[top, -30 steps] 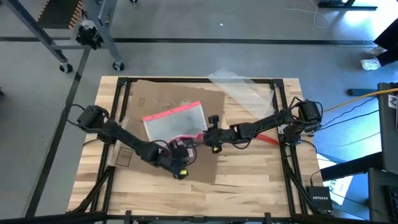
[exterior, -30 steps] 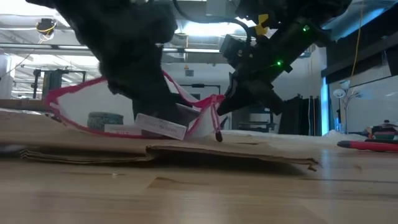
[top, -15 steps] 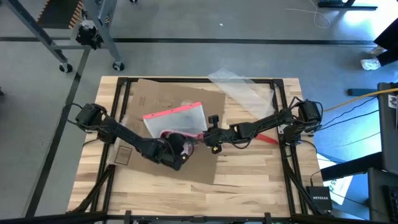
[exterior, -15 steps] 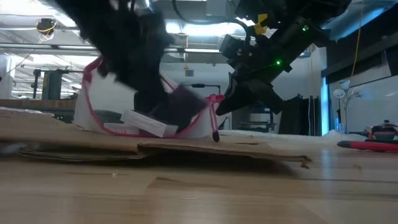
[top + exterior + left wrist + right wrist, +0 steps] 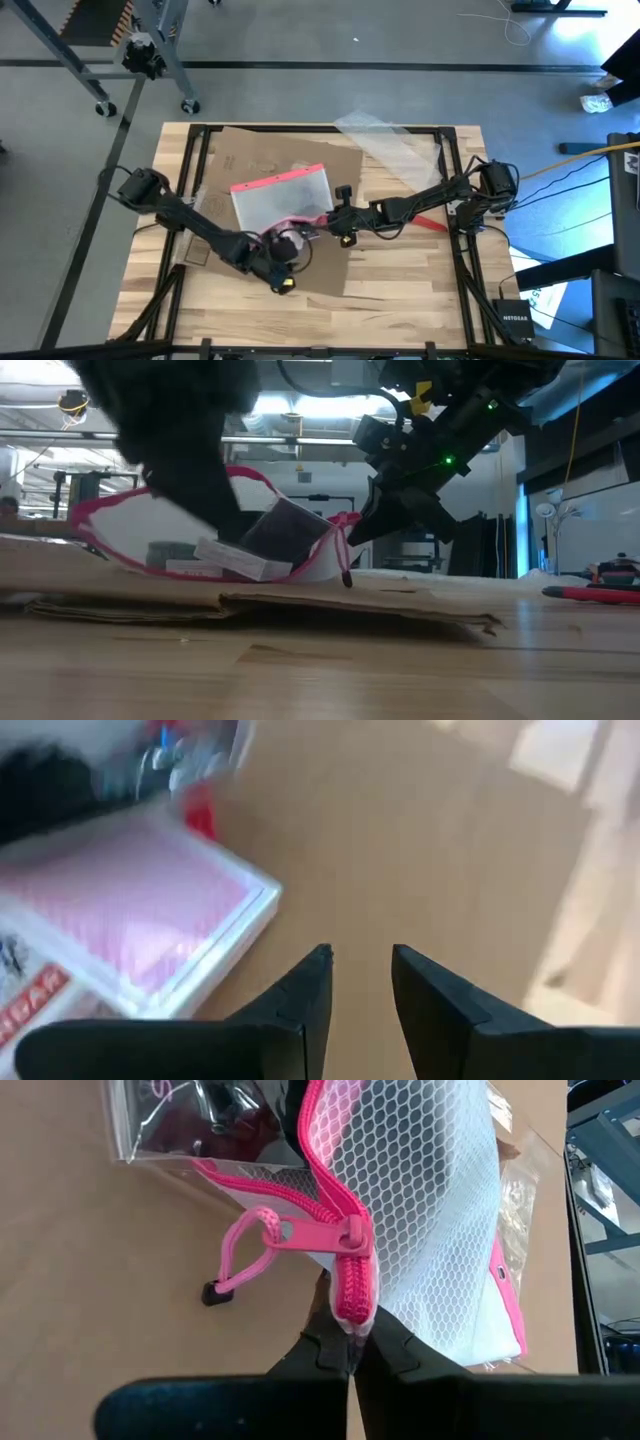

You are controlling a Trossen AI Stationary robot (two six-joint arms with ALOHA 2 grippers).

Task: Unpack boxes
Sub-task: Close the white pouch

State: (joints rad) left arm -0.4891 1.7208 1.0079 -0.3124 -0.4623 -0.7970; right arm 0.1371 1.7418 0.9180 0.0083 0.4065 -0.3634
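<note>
From above, a brown cardboard box, flattened, is seen lying on the wooden table, towards the far left part of it. A clear pouch with a pink zip edge rests on the box. The left gripper is placed at the near edge of the pouch, over the box's near part. The right gripper is found at the pouch's right corner. A clear plastic sheet lies just right of the box, and a red tool lies on the table well to the right of the box.

At table height, the box is seen as a flat layer on the table, with the pouch standing open on it. A dark card pack and a white flat pack are seen inside the pouch. The right gripper is clenched on the pouch's pink edge above the box.

In the left wrist view, the left gripper is seen with its fingers parted by a narrow gap, nothing between them, above the brown box surface. A pink-backed card pack lies beside them.

In the right wrist view, the right gripper is closed on the end of the pink zip of the pouch, which lies on the box. A pink pull loop hangs from the zip.
</note>
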